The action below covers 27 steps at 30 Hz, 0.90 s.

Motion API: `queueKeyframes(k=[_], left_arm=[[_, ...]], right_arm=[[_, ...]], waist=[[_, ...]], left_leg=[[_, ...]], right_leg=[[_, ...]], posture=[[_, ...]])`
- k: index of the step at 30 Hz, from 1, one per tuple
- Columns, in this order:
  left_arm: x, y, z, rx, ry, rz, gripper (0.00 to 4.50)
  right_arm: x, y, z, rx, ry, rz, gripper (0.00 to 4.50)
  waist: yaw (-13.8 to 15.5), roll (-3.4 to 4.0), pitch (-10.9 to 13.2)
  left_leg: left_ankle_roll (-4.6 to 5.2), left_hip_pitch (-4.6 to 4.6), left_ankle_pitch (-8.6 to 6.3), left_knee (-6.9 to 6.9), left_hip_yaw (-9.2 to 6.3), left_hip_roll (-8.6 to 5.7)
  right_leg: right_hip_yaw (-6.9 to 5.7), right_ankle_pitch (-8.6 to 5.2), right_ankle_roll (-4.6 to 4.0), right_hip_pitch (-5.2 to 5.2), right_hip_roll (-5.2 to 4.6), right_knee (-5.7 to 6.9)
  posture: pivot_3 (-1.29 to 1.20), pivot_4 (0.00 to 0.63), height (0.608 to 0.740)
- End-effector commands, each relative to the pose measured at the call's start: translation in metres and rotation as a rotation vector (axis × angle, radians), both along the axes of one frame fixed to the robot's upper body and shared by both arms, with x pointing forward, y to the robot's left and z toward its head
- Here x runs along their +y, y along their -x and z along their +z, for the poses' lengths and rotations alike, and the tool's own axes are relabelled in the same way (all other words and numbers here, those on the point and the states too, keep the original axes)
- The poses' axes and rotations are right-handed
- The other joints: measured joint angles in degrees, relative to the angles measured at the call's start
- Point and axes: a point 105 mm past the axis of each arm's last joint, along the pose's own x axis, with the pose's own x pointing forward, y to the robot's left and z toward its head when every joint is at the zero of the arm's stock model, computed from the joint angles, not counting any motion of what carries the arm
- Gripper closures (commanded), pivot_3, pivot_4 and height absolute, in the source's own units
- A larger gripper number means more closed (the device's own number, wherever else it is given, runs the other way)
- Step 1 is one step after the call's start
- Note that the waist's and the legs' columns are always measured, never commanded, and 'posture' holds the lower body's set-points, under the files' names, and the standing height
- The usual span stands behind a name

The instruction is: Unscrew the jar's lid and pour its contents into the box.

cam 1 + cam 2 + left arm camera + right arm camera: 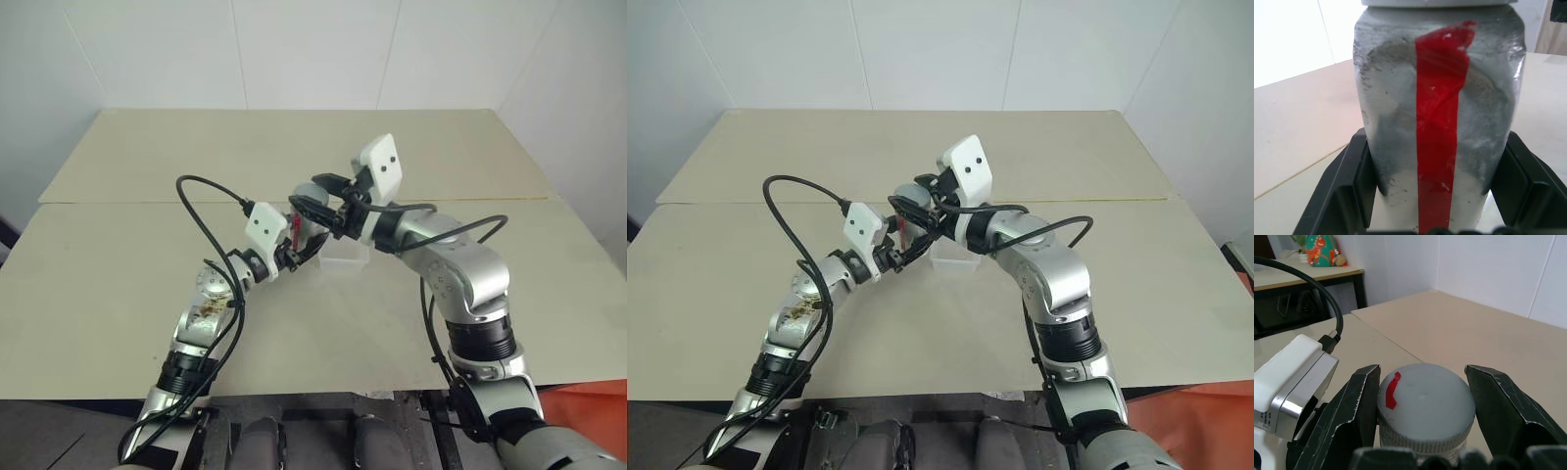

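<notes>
left end effector: gripping the jar by its sides
right end effector: clamping the lid
box: sitting just below both

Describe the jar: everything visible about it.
The jar is a silvery-grey cylinder with dull, smudged walls and a red strip of tape down its side. It stands upright, held above the table with the left gripper's jaws shut on its body. Its grey ribbed lid is on, the right gripper's jaws clamped on it.
</notes>
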Motion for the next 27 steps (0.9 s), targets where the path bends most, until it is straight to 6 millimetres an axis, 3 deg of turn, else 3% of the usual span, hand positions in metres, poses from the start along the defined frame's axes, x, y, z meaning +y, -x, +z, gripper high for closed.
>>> queueKeyframes(k=[1,13,19,24,27], left_arm=[[-0.003,0.009,-0.005,0.018,-0.006,-0.074,1.71],[0.001,0.028,0.012,0.019,0.044,-0.283,1.71],[0.005,0.020,0.005,0.027,0.013,-0.230,1.71],[0.009,0.013,0.004,0.021,0.013,-0.194,1.71],[0.014,0.008,0.009,0.008,0.020,-0.163,1.71]], right_arm=[[-0.006,0.009,0.030,-0.106,-0.041,0.013,1.79],[-0.013,0.022,0.021,-0.108,0.021,0.119,1.79],[-0.026,0.018,0.033,-0.144,0.014,0.074,1.79],[-0.059,0.009,0.041,-0.177,0.016,-0.063,1.79],[-0.087,0.002,0.034,-0.159,0.025,-0.199,1.79]], waist=[[0.0,0.00,0.0],[0.0,0.00,0.0],[0.1,0.00,0.0],[0.1,0.00,0.0],[0.3,0.00,0.0]], left_leg=[[0.00,0.00,0.00,0.00,0.00,0.00],[0.00,0.01,0.00,-0.01,0.00,0.01],[0.00,0.00,0.00,0.00,0.00,0.00],[0.00,-0.01,0.00,0.00,0.00,-0.01],[0.01,-0.01,0.00,0.00,0.00,0.00]], right_leg=[[0.00,0.00,0.00,0.00,0.00,0.00],[0.00,0.00,0.00,0.00,0.01,0.01],[0.00,0.00,0.00,0.00,0.00,0.00],[0.00,0.00,0.00,0.01,0.00,0.00],[0.00,0.00,0.00,0.01,-0.01,-0.02]], posture=[[0.00,0.150,0.740],[0.00,0.150,0.740],[0.00,0.150,0.740],[0.00,0.150,0.740],[0.00,0.150,0.740]])
